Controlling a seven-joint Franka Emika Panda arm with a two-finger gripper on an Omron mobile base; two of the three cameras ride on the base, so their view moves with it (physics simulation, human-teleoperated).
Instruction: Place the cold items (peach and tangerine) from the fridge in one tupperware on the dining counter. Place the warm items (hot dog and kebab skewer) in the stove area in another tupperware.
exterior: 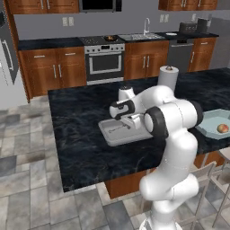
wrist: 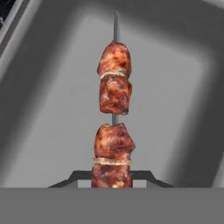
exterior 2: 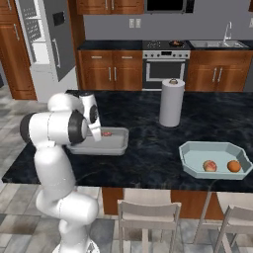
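Dark marble worktop: hand pinching browned meat kebab skewer, long axis roughly level above shallow grey tupperware tray (peach, tangerine elsewhere).

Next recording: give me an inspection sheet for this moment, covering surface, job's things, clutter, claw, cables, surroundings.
Surface: dark marbled dining counter.
Job's things: kebab skewer held over the grey tupperware; peach and tangerine lie in the light blue tupperware; hot dog not made out.
Clutter: paper towel roll upright on the counter.
Claw: claw shut on the kebab skewer, above the grey tupperware.
Cables: nothing seen.
Surroundings: stove and sink on the far wall, open fridge, chairs at the counter.
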